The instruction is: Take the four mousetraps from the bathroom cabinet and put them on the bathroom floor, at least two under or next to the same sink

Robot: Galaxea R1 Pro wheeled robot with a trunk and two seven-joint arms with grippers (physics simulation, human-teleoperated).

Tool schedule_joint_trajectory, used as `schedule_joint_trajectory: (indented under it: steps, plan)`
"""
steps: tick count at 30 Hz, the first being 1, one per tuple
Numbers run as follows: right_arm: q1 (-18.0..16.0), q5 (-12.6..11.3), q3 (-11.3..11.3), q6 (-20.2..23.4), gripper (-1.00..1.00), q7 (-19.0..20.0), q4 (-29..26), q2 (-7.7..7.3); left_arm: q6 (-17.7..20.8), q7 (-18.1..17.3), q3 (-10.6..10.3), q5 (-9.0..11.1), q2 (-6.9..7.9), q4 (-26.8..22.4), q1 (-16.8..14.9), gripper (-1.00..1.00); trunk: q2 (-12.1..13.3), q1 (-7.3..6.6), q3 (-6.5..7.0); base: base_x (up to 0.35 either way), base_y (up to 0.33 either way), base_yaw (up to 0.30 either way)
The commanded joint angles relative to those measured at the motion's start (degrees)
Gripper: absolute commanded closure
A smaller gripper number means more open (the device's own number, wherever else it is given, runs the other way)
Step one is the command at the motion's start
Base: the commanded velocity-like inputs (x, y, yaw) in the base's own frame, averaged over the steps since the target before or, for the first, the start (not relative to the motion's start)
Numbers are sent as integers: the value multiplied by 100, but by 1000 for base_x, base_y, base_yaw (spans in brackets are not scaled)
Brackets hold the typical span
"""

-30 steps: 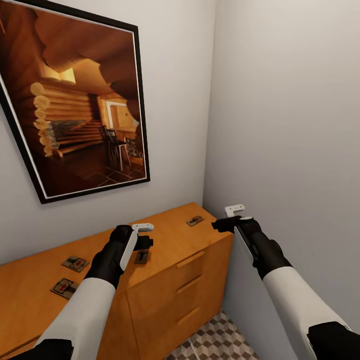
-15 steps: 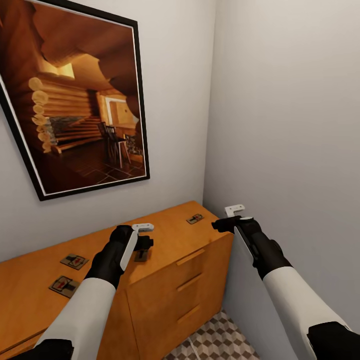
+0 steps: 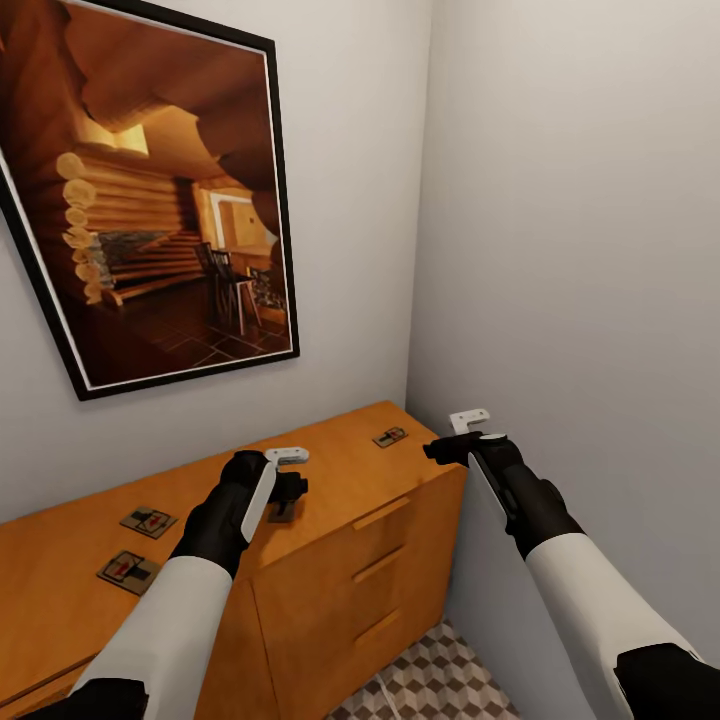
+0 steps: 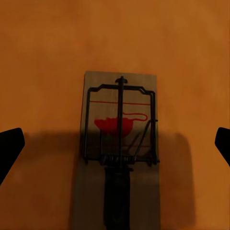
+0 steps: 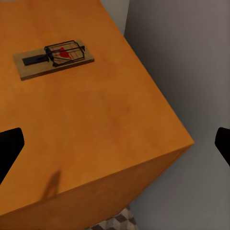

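The orange-brown cabinet (image 3: 340,475) stands in the room's corner with several mousetraps on its flat top. One mousetrap (image 3: 283,511) (image 4: 120,148) lies directly under my left gripper (image 3: 288,486) (image 4: 115,146), which hovers open above it, a fingertip on each side. Another mousetrap (image 3: 390,437) (image 5: 52,58) lies near the back right corner. My right gripper (image 3: 432,450) (image 5: 115,143) is open over the cabinet's right end, short of that trap. Two more mousetraps (image 3: 151,521) (image 3: 128,570) lie at the left. A patch of the cube-patterned bathroom floor (image 3: 430,680) shows below.
A large framed picture (image 3: 150,200) hangs on the wall above the cabinet. A grey side wall (image 3: 580,250) runs close along the cabinet's right end, beside my right arm. Drawer fronts (image 3: 380,570) face me.
The whole picture has shifted a touch, so the camera moved. Both arms and the mousetraps hold their places.
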Motion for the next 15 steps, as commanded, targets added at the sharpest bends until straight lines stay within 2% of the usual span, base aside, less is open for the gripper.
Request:
schedule_joint_trajectory:
  steps: [1,8,15]
  plan:
    - [-5,3,14,29,-100,12,-8,-6,20,37,14,40,-6,-5,-4,-100,-47,23,-26,0,0,0]
    - [-5,3,14,29,-100,12,-8,-6,20,36,14,40,-11,-5,-4,-100,-327,177,-151,0,0,0]
    - [-5,3,14,29,-100,12,-8,-6,21,36,14,40,-9,-6,-4,-100,-327,177,-151,0,0,0]
